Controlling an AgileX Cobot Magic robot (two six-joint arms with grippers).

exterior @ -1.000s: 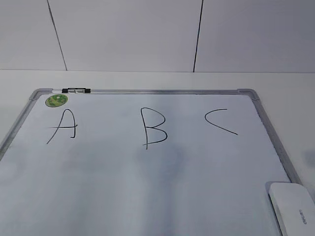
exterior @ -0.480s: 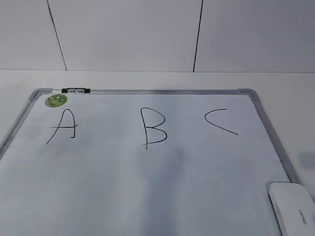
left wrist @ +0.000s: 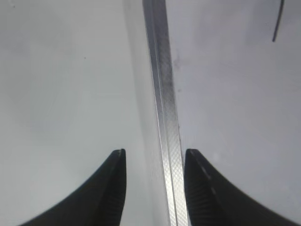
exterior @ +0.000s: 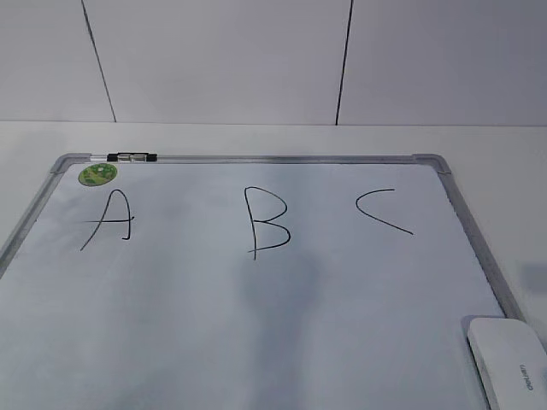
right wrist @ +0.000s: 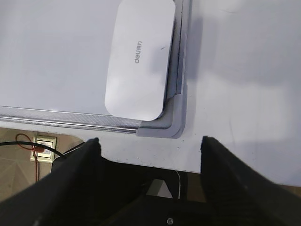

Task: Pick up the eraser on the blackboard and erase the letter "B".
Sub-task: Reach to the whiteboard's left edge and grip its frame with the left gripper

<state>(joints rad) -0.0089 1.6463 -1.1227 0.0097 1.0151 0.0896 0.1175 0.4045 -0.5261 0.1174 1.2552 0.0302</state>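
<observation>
I have the eraser (right wrist: pixel 139 59) lying flat in the near right corner of the blackboard (exterior: pixel 256 342), tucked against the frame's rounded corner piece (right wrist: pixel 175 117), and neither arm shows in the exterior view. My right tool (right wrist: pixel 150 143) hangs released and empty, above the edge of the surface just short of that corner, its jaws spread wider than the eraser's short side. My left tool (left wrist: pixel 154 154) is also released and empty, straddling the board's left frame rail (left wrist: pixel 162 94) without gripping it. The letter "B" (exterior: pixel 265 220) sits untouched in the middle of the board, between the "A" (exterior: pixel 109 220) and the "C" (exterior: pixel 382 211). The step in hand, as I judge it, is the reach for the eraser. I would bring the right tool forward over its middle, line the jaws across the two long edges, and drop straight down. The right-hand finger has little room beside the frame, so I would stay centred and close gently so the block doesn't skid on the slick board.
</observation>
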